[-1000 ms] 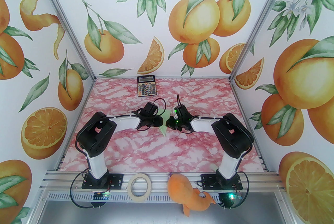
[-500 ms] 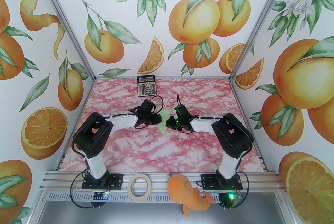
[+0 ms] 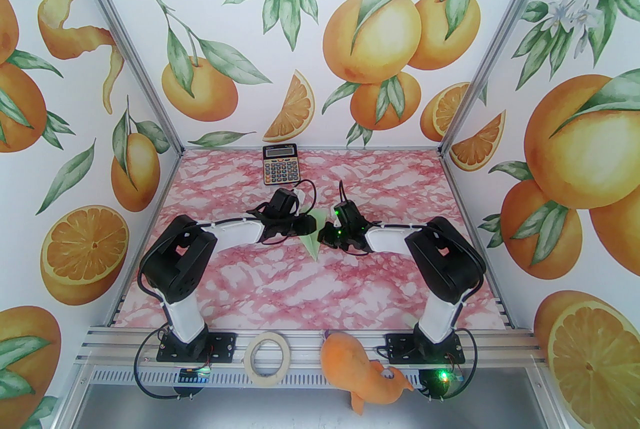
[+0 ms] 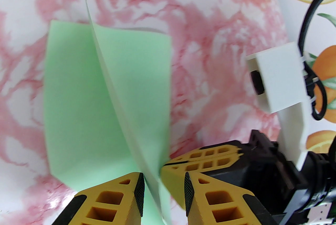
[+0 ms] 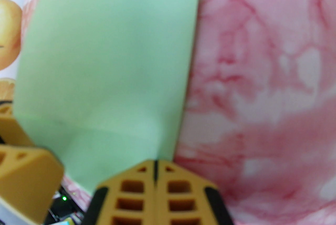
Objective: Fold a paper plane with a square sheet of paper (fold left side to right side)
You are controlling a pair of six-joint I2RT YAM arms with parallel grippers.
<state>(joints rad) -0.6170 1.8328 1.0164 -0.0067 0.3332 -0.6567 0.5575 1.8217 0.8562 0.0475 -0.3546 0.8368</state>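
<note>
The square sheet of paper [image 3: 313,247] is pale green and folded into a narrow paper plane shape, its point toward the near edge, lying mid-table between both grippers. My left gripper [image 3: 306,226] stands over its left side. In the left wrist view a raised flap of the paper [image 4: 78,100] runs up between the parted fingers of the left gripper [image 4: 164,192], close to the left pad, with a gap on the other side. My right gripper [image 3: 325,237] is shut, its closed tip [image 5: 155,166] resting at the edge of the paper [image 5: 105,48].
A black-and-orange calculator [image 3: 280,164] lies at the back of the pink marbled table [image 3: 250,277]. A beige tape roll [image 3: 269,358] and an orange plush toy [image 3: 367,369] sit on the metal rail between the arm bases. Printed walls close three sides.
My left arm's elbow has drawn back to the left and its wrist has shifted slightly toward the far side, over the paper. The right arm has held still.
</note>
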